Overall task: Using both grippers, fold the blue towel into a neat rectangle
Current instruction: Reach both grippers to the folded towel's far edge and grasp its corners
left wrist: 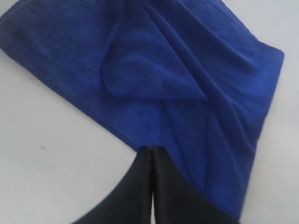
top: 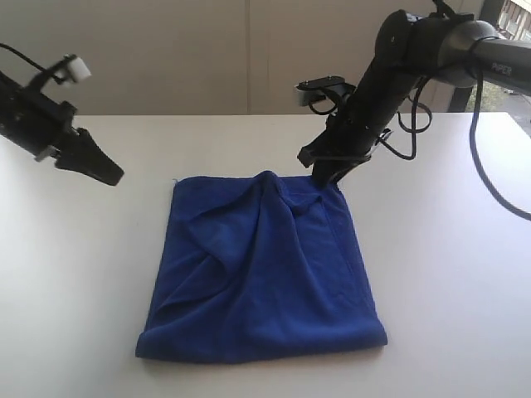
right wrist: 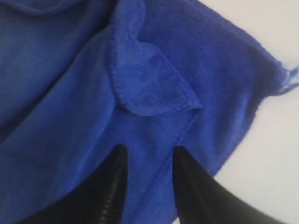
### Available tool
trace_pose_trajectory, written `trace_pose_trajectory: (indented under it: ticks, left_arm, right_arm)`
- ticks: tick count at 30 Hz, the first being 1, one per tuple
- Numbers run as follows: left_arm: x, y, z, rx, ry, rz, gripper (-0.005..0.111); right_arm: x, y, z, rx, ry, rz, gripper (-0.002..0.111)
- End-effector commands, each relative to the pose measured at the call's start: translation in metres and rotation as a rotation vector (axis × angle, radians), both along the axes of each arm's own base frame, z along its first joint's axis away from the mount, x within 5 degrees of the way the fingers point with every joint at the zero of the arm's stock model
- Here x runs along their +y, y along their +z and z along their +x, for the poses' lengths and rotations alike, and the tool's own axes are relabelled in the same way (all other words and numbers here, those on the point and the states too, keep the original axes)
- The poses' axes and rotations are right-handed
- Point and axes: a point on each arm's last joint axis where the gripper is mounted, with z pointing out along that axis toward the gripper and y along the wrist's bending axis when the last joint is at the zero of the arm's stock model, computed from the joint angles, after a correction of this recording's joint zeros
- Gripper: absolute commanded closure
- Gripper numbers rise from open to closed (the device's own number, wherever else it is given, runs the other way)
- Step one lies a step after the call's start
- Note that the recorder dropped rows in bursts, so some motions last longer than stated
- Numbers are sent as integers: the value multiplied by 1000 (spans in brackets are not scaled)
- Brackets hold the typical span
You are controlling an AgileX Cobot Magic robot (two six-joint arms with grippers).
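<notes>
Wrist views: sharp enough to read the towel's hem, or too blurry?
Right wrist view: hem on the towel readable, fingers out of focus. Left wrist view: softer, folds clear, left gripper a dark blur. Exterior view: table washed out, shadows faint.

There is 1 towel (top: 265, 274), 1 table (top: 448, 274) and 2 grippers (left gripper (top: 114, 175), right gripper (top: 326, 179)).

Open table (top: 448, 265) flanks the blue towel (top: 265, 282); the right arm (top: 365, 108) crowds its far corner.
</notes>
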Motion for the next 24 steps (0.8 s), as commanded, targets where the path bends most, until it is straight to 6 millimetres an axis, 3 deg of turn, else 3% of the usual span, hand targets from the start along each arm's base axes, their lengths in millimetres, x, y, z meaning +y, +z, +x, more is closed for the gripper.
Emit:
trace_pose_trajectory:
  ticks: [1,10,16,24]
  left_arm:
    - [-26,-26,18,-73,-19,2,104]
    - [-64,-64,30,-143,-31,7,59]
    - [-73,-79,35,-148,-5,2,57]
    - [-78,-96,38,-124,7,-42,57]
  right_arm:
    - [1,8,-1,-21,39,32,68]
    - [0,0,6,-59,26,26,68]
    - [1,-18,6,-3,32,22,68]
    - [1,-20,8,-6,30,22,68]
